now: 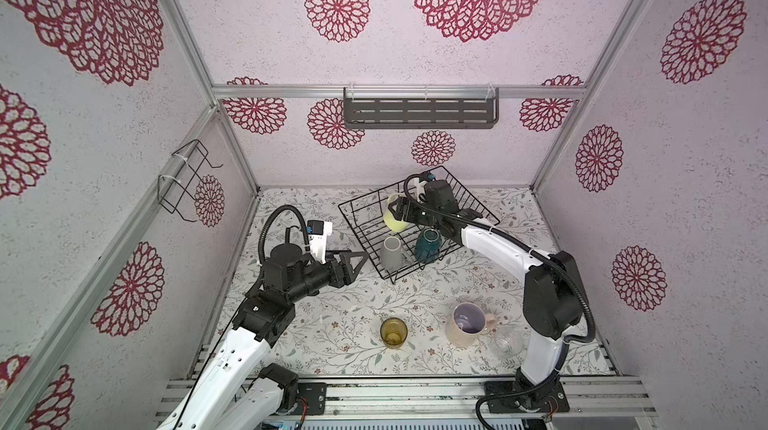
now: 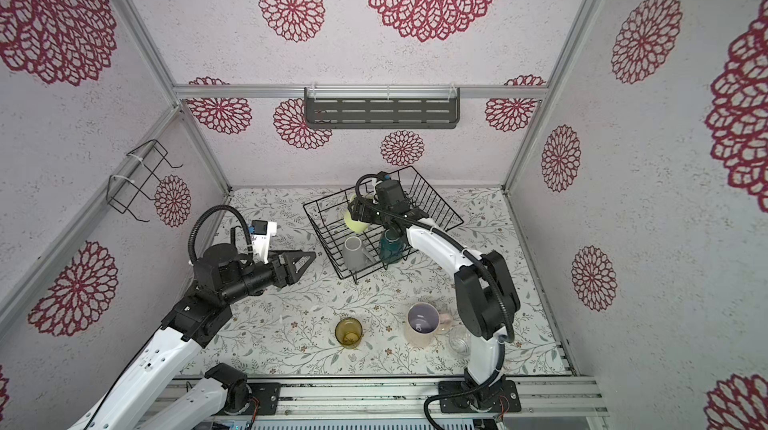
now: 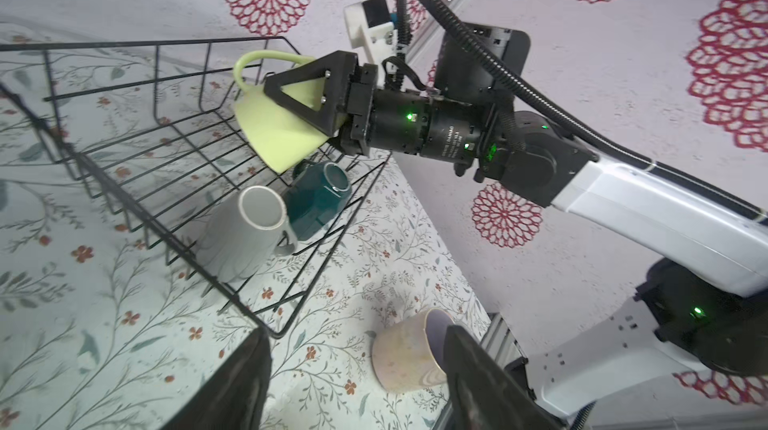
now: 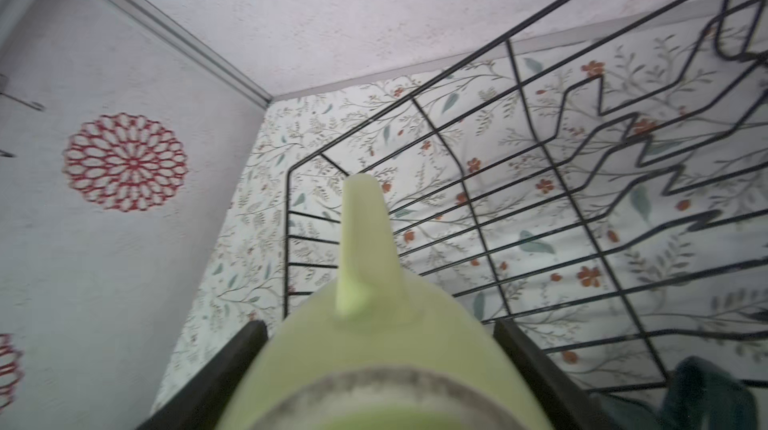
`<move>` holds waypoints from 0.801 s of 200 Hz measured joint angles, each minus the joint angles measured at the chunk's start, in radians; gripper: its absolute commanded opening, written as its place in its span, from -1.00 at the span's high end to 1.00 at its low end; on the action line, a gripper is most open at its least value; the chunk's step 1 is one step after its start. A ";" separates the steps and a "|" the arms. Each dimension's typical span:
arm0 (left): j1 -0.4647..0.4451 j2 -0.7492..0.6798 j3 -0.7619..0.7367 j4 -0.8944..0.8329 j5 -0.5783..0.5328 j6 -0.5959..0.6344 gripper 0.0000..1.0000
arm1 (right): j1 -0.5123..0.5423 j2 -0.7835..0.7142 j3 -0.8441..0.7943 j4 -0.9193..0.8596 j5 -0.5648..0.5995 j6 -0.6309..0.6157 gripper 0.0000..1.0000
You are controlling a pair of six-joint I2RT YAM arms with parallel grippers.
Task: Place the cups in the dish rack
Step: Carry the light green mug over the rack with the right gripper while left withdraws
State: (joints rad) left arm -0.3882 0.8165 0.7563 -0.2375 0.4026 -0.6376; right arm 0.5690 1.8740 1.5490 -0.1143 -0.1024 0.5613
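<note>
The black wire dish rack [image 1: 365, 240] [image 2: 328, 236] stands at the table's back middle. My right gripper [image 1: 398, 211] [image 4: 378, 324] is shut on the pale yellow-green mug [image 1: 392, 222] [image 3: 274, 133], which hangs tilted above the rack floor, handle up. A light grey mug [image 1: 390, 253] [image 3: 245, 236] and a dark teal mug [image 1: 428, 245] [image 3: 320, 199] lean side by side in the rack's near corner. My left gripper [image 1: 365, 256] [image 3: 357, 330] is open and empty, just left of the rack. Near the front edge stand an amber tumbler [image 1: 393, 332], a large pink mug [image 1: 465, 324] [image 3: 407, 357] and a small clear glass [image 1: 508, 340].
A grey slotted shelf [image 1: 419, 110] hangs on the back wall. A small black wire holder [image 1: 183, 178] hangs on the left wall. My right arm's elbow [image 1: 548, 295] stands right beside the pink mug and the clear glass.
</note>
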 measured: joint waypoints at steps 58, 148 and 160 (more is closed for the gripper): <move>0.003 -0.017 -0.014 -0.100 -0.103 -0.018 -0.40 | 0.000 0.164 0.197 -0.154 0.150 -0.170 -0.08; 0.005 -0.095 -0.025 -0.181 -0.158 -0.025 -0.40 | -0.002 0.317 0.453 -0.427 0.140 -0.518 -0.15; 0.005 -0.099 -0.025 -0.187 -0.159 -0.026 -0.40 | -0.003 0.320 0.471 -0.454 0.134 -0.573 -0.15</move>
State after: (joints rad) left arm -0.3832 0.7174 0.7315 -0.4240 0.2436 -0.6636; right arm 0.5655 2.1937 2.0197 -0.5678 0.0319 -0.0116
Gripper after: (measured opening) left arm 0.699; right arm 0.832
